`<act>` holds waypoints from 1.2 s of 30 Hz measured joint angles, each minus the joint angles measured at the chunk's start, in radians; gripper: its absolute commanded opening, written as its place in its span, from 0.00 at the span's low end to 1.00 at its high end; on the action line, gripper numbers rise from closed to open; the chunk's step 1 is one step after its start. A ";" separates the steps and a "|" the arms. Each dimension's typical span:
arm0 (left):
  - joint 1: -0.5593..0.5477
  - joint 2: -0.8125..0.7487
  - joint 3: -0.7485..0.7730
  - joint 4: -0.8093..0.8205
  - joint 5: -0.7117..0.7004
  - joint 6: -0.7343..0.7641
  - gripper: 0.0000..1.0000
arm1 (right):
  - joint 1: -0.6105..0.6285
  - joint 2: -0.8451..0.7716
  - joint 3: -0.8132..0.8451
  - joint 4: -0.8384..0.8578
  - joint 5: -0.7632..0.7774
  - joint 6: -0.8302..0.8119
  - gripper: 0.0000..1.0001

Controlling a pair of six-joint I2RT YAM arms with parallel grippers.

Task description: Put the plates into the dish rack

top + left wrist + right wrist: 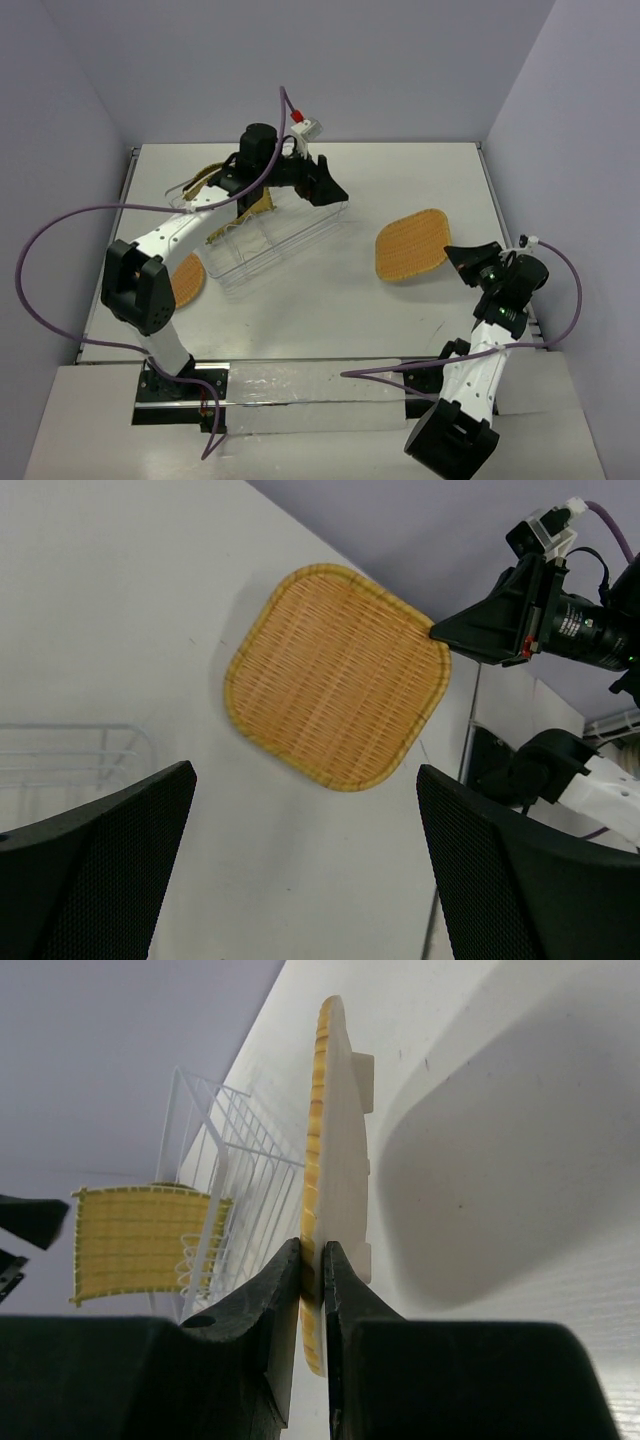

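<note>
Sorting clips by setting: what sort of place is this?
Likely a robotics lab cell: white table between bare lavender walls, left arm and right arm bolted at its edge, a wire dish rack.

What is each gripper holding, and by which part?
Right gripper pinches the rounded-square orange plate by its rim; left gripper open, empty.

Bright, even light; soft shadows.

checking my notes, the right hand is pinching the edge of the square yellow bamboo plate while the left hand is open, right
Not quite. The right hand pinches the edge of the rounded-square orange woven plate, as the left wrist view shows; the yellow bamboo plate is at the dish rack. The left hand is open.
</note>
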 measured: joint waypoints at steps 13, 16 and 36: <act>-0.118 0.080 -0.168 0.106 -0.076 -0.258 0.99 | 0.048 0.043 -0.078 0.084 -0.028 0.136 0.00; -0.132 0.082 -0.218 0.138 -0.117 -0.312 0.99 | 0.062 0.071 -0.099 0.122 -0.028 0.176 0.00; -0.224 0.089 -0.408 0.232 -0.375 -0.584 0.99 | 0.123 0.130 -0.120 0.150 0.011 0.250 0.00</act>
